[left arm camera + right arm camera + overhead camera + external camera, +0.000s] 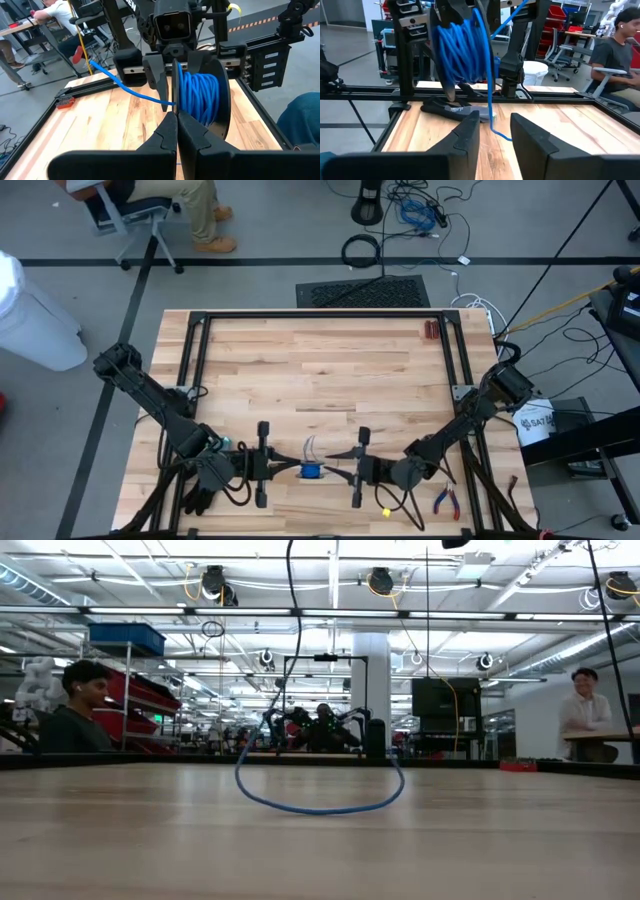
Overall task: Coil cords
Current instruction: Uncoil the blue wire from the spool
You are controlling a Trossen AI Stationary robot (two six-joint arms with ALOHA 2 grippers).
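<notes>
**Blue cord bundle held by the left gripper at the near table edge**

Blue, thin and flexible, one cord [312, 471] sits wound into a small round bundle near the front edge of the pale wooden butcher-block table [320, 365], midway between the two dark arms. A thin tail [309, 447] loops away from the bundle toward the table's middle.

One left gripper [287, 469] meets the bundle from its side. In its wrist view its fingers [165, 140] are pressed together, with the coil just beyond the tips; whether they pinch a strand is hidden. One right gripper [335, 472] comes in from the opposite side. Its fingers [467, 132] stand apart, with a single blue strand hanging between them and the bundle close ahead.

My reading: winding is well along, and the step in hand is gathering the loose tail. Next, the right gripper would need to close on that strand and carry it round the bundle while the left gripper steadies it.

Also counted: one pair of red-handled pliers [446, 502] lying well to the right, and one black glove [198, 498] beside the left arm.
</notes>
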